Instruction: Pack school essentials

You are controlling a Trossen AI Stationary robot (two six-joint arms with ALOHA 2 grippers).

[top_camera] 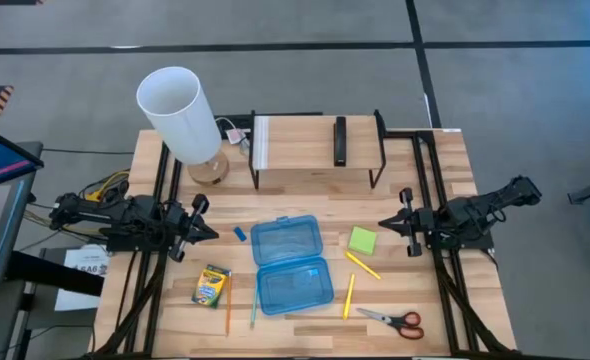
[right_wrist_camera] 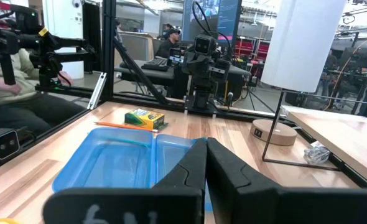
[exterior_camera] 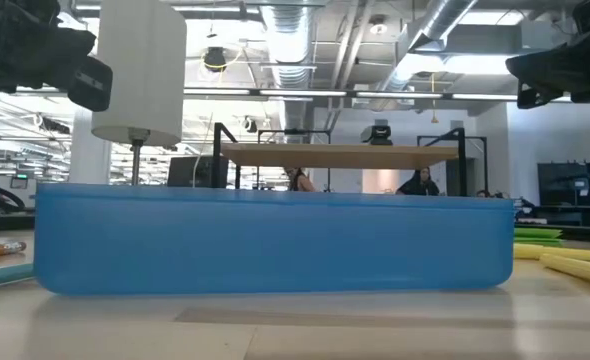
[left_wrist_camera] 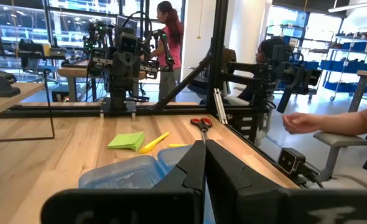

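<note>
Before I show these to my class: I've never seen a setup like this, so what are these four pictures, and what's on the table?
It is a robot with two dark arms at a wooden table. One picture looks straight down, one looks level across the tabletop, and two come from cameras on the arms' wrists.

The left gripper and right gripper wait at opposite sides, jaws shut, holding nothing.

Between them lies an open blue case. Around it lie a crayon box, a small blue eraser, a green sticky pad, yellow pencils, an orange pencil and red scissors. At the back stand a white lamp and a low shelf. People show in the room behind.
</note>
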